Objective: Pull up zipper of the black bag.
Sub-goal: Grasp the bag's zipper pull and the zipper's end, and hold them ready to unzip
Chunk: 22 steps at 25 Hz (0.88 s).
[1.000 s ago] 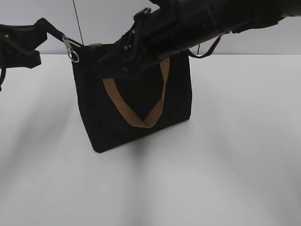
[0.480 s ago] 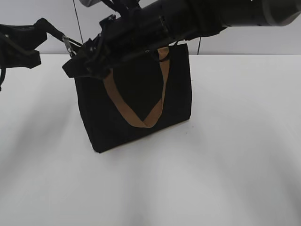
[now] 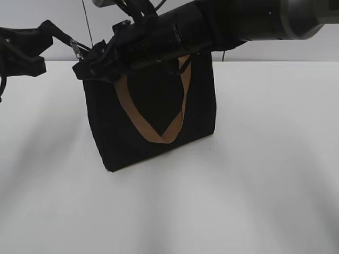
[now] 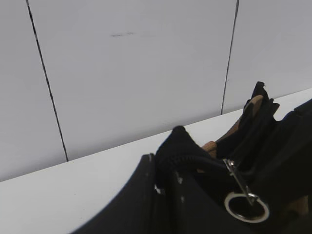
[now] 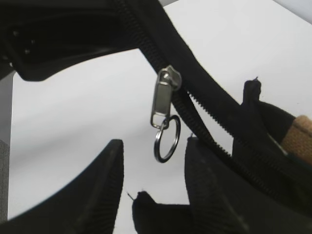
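The right gripper (image 5: 153, 185), fingers spread wide and empty, sits just below the zipper (image 5: 165, 97) pull; the ring hangs between them, tape running diagonally above. The left gripper is shut on the black strap.

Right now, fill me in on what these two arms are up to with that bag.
A boxy black fabric tote with tan webbing handles stands on the white table. The left gripper pulls a black strap at the bag's top left corner taut. The right gripper reaches across the bag's top, its fingers open on either side of the small silvery metal zipper pull with its ring, not yet closed on it.
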### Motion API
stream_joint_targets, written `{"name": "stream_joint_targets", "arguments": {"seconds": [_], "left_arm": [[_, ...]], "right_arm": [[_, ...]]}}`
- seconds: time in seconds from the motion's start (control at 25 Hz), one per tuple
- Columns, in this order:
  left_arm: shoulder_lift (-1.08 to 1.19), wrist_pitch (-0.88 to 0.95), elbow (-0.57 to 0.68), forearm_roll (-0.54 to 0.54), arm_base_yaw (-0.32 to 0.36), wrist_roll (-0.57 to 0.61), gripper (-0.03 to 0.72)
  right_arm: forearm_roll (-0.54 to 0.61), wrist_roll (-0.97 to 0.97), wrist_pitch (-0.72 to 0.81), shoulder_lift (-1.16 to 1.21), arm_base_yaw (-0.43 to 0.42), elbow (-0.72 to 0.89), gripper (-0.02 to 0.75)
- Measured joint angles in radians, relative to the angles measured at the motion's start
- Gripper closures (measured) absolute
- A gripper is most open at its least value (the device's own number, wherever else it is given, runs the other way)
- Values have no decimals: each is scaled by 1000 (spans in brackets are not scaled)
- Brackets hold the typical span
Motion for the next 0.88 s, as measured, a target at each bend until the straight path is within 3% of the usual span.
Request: {"name": "stream_joint_targets", "arguments": {"seconds": [0.16,0.28,0.44,0.6,0.88], "left_arm": [[0,0,0,0,0,0,661],[0,0,0,0,0,0,661],[0,0,0,-1,0,0,661],[0,11,0,-1,0,0,661],[-1,176,0,-2,0,0,661]], "right_arm": [[36,0,-11,5,0,0,433],[66,0,-31,5,0,0,493],[83,-1,-44,5,0,0,589],[86,1,-48,5,0,0,738],[49,60,-15,-12,0,0,752]]}}
